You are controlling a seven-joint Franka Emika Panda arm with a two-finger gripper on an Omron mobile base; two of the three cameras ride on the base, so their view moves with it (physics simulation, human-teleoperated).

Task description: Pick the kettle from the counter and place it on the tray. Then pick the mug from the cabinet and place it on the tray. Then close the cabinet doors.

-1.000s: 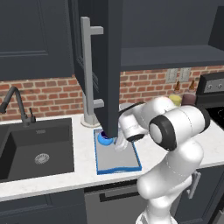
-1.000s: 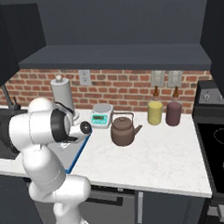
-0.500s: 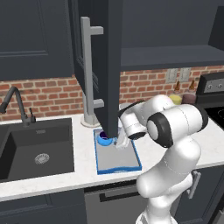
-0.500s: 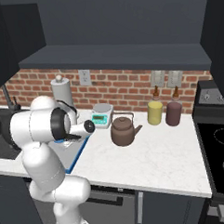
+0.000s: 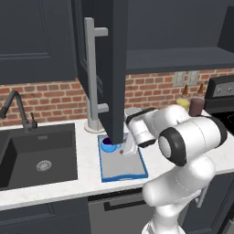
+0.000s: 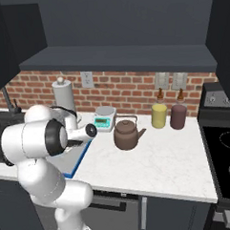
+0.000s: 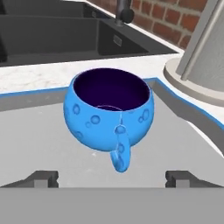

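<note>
Navy cabinet doors (image 5: 107, 68) hang open over the white counter (image 6: 152, 160), one door edge with its grey bar handle dropping in front of my left base view. On the counter I see the grey, blue-rimmed tray (image 5: 121, 161) just right of the dark sink (image 5: 36, 155), near the front edge. The brown kettle (image 6: 126, 134) stands on the counter right of the tray, apart from it, not on it. The blue mug (image 7: 109, 111) sits upright on the tray's back end, handle toward my hand. My gripper (image 7: 111, 178) is spread wide, fingertips either side and short of the mug, touching nothing.
</note>
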